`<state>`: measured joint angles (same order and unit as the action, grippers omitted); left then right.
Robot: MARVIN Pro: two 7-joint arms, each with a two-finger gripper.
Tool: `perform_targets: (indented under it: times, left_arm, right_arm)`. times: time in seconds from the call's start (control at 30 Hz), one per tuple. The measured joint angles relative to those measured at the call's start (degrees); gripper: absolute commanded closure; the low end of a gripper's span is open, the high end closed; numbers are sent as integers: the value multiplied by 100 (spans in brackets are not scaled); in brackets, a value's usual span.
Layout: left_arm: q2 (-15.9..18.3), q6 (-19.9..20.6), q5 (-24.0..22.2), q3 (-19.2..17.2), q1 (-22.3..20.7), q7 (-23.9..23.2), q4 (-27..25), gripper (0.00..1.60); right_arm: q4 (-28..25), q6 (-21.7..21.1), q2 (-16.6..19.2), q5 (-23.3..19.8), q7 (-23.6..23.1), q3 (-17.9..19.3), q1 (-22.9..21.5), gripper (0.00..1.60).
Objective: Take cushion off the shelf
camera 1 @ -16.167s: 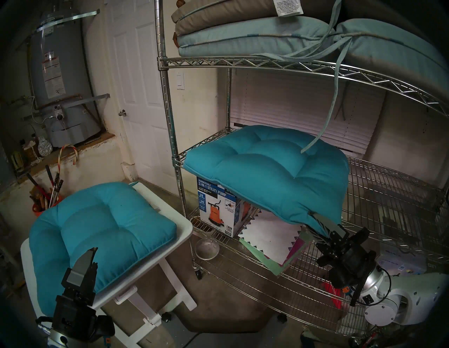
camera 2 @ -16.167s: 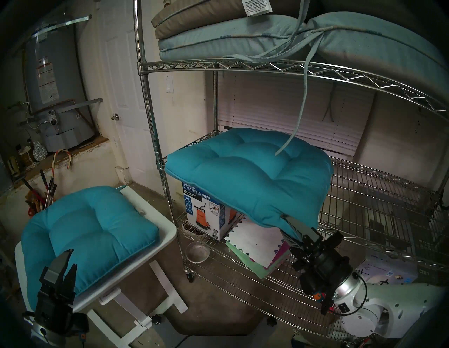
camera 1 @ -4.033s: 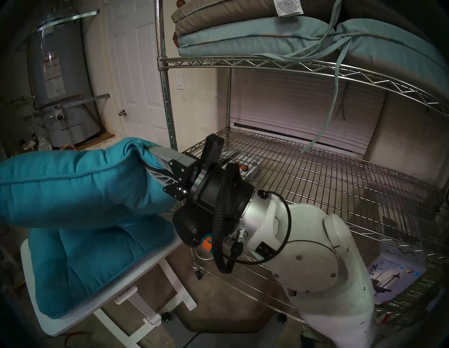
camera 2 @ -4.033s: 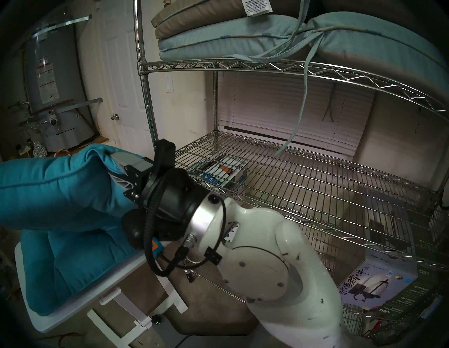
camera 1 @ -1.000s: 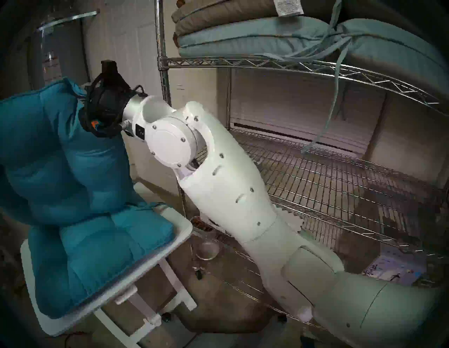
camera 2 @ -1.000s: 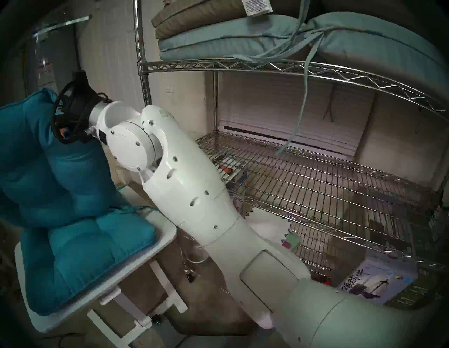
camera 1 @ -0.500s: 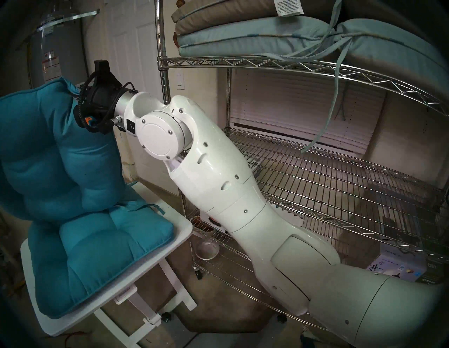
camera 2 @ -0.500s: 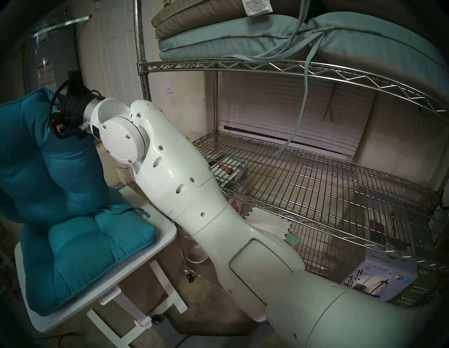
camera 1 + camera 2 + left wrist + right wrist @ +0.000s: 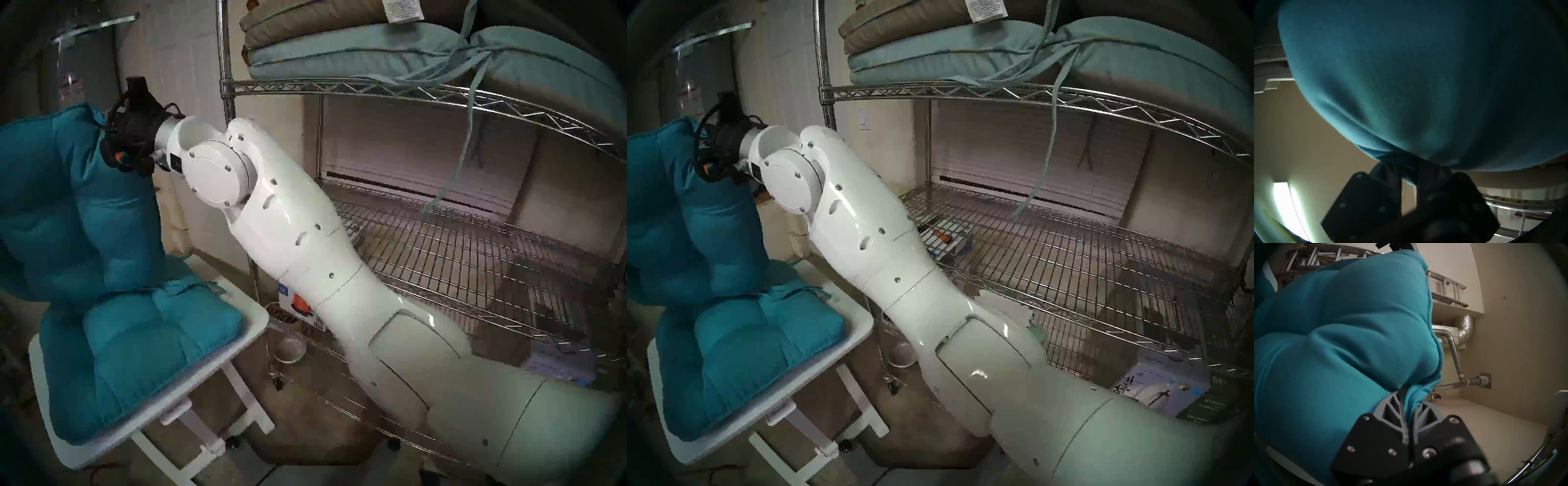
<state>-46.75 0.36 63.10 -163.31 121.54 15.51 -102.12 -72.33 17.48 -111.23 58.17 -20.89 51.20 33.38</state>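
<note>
now the teal cushion [image 9: 68,210], clamped by both grippers' fingers [image 9: 1400,405], has risen slightly above the table [image 9: 251,325]; the shelf [image 9: 475,237] is cleared.

The gripper [image 9: 1409,405] pinches the teal cushion's [image 9: 1339,344] edge between its grey fingers [image 9: 1390,411]; pipes [image 9: 1456,361] run along the wall beyond.

A home garage or utility room is suggested: a chrome wire rack [image 9: 441,237] is seen at 3 o'clock, a paneled door [image 9: 176,68] at 11 o'clock, ladders [image 9: 1446,288] and foil ducting [image 9: 1464,327] overhead.
</note>
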Motion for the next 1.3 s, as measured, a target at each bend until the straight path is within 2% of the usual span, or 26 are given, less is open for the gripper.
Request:
perform_targets:
  times: [0.7,0.83,1.3]
  left_arm:
    - [144,-231,343,-2,-368,0,126,160]
    - [143,-325,413,8,-433,0,120,160]
    - [69,-523,632,30,-654,4,121,160]
  right_arm:
    - [993,367,-194,190,184,234,-733,160]
    - [1334,474,-229,267,270,292,-919,160]
    - [2281,739,-302,339,598,136,-1426,160]
